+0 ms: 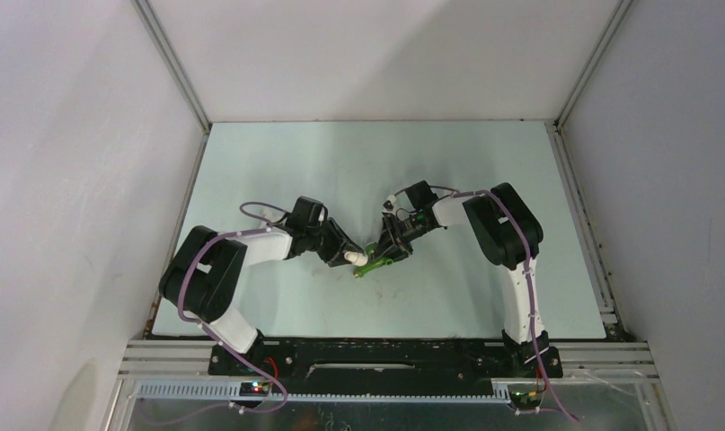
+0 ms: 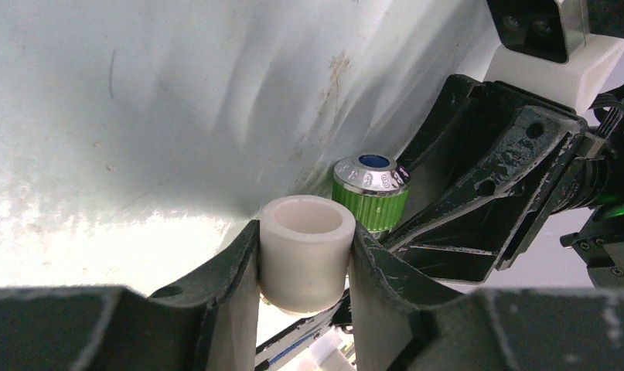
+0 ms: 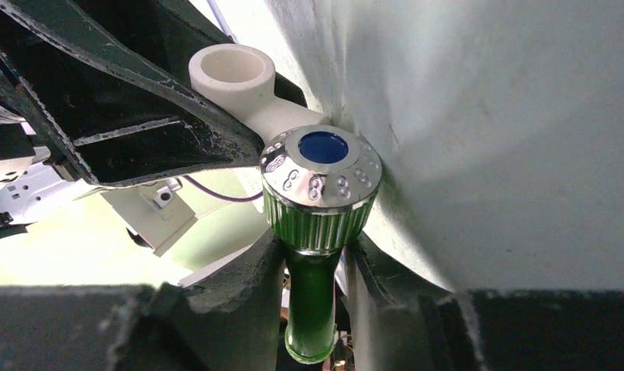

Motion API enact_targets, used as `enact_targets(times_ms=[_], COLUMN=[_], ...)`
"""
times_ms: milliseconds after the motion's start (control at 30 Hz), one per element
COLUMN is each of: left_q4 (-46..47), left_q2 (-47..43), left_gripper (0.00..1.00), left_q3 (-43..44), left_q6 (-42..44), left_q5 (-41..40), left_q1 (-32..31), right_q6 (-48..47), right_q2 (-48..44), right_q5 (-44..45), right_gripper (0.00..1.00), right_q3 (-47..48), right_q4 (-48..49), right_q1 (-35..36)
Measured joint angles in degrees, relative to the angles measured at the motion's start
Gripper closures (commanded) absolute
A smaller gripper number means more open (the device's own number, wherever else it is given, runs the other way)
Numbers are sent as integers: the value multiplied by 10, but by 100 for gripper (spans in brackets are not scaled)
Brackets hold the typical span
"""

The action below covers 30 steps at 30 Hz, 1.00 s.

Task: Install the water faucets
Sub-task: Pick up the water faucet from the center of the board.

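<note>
The bright green faucet (image 3: 312, 301) with a chrome-topped knob (image 3: 321, 166) is held by its neck in my shut right gripper (image 3: 315, 251). It shows above the mat in the top view (image 1: 376, 263). My left gripper (image 2: 305, 239) is shut on a short white pipe fitting (image 2: 306, 251) with an open round mouth. The fitting (image 3: 235, 77) meets the faucet's body just behind the knob; I cannot tell how deep it sits. Both grippers (image 1: 345, 254) (image 1: 392, 250) face each other at the table's middle. The white faucet with a grey knob is out of view.
The pale green mat (image 1: 278, 162) covers the table between white walls. A metal rail (image 1: 583, 224) runs along the mat's right edge. The arm bases stand on a black plate (image 1: 385, 359) at the near edge.
</note>
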Motion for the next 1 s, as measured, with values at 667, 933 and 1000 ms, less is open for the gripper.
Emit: enact_targets(times_ms=[667, 933, 1000], left_q4=[-1, -83, -93], left_q2=[-20, -187, -240], left_gripper=[100, 100, 100], left_q3=[-2, 30, 52], left_q6=[-7, 87, 117], left_q5=[-42, -122, -139], left_q1=[-22, -17, -12], right_q6=[-2, -38, -52], right_q2=[-33, -181, -235], right_q5=[50, 107, 121], right_gripper=[100, 100, 100], right_q3=[-1, -3, -2], right_q4=[-42, -87, -99], right_q1=[-6, -29, -38])
